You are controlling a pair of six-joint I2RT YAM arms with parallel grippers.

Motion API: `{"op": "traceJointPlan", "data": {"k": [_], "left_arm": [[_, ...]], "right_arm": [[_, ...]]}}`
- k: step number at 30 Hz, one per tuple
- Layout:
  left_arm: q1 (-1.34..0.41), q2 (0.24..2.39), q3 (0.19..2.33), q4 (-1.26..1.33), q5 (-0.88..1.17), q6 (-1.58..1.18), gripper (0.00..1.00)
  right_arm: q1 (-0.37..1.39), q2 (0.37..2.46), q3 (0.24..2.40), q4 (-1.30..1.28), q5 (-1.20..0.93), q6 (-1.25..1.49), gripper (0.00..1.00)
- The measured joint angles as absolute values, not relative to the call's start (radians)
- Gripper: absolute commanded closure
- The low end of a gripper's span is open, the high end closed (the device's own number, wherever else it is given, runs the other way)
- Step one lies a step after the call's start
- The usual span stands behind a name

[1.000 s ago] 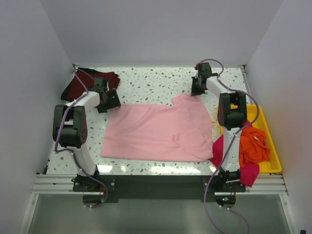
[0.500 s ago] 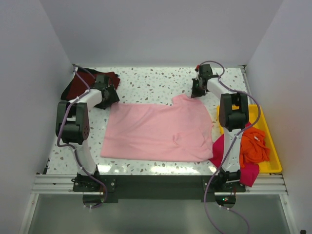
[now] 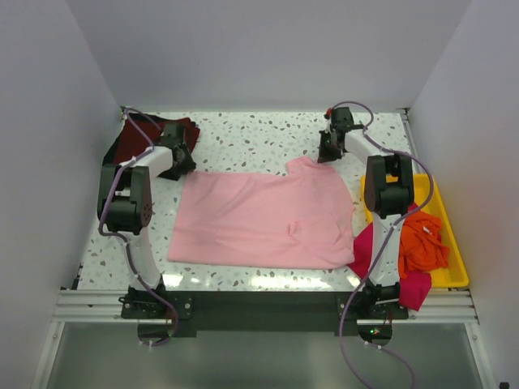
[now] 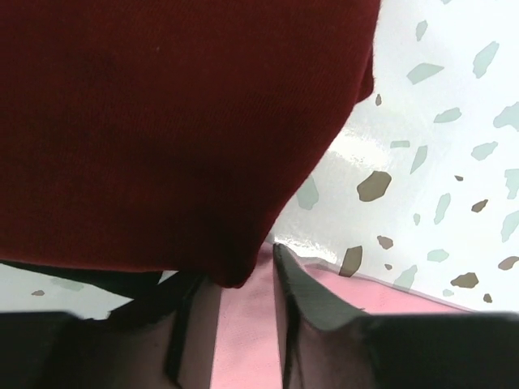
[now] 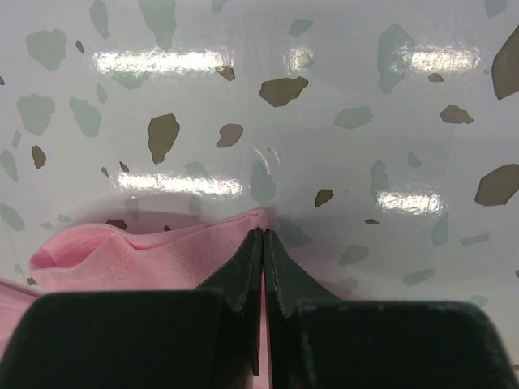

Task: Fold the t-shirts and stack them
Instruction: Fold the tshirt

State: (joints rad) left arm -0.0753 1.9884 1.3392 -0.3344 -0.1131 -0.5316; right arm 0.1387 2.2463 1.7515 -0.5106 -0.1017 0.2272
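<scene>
Right fingers [image 5: 263, 251] pinching pale pink t-shirt [image 3: 268, 219], spread flat, left fingers [image 4: 284, 279] parted astride corner

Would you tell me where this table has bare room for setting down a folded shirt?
The widest bare patch is the far strip of speckled white table, between the dark maroon t-shirt and the right claw, beyond the spread pale pink t-shirt. The right side is crowded: shallow yellow plastic tray, bright orange t-shirt, magenta t-shirt.
</scene>
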Motion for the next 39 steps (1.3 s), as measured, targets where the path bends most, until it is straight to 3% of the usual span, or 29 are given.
{"op": "traceJointPlan", "data": {"k": [11,20,29,39], "left_arm": [[-0.099,1.988,1.333,-0.337,-0.112,-0.531,0.67],[-0.104,1.987,1.319,-0.322,-0.119,-0.524,1.00],[-0.108,1.953,1.303,-0.316,-0.135,-0.500,1.00],[-0.108,1.774,1.168,-0.245,-0.139,-0.478,1.00]], "right_arm": [[0.139,2.205,1.696,-0.534,-0.105,0.231,1.00],[0.139,2.177,1.682,-0.546,-0.105,0.235,1.00],[0.139,2.054,1.609,-0.553,-0.110,0.242,1.00],[0.139,1.828,1.408,-0.540,-0.127,0.247,1.00]]}}
